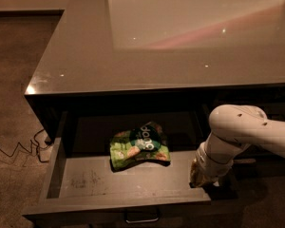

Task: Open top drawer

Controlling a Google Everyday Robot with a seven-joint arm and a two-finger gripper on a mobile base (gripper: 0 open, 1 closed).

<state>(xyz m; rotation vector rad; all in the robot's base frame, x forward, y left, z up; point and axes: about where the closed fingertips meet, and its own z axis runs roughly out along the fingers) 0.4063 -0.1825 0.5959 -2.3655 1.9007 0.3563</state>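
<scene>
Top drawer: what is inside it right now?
The top drawer holds one green snack bag lying on its grey floor, about midway across. The gripper hangs at the drawer's right end; it and the arm cover that corner, so anything there cannot be seen.
</scene>
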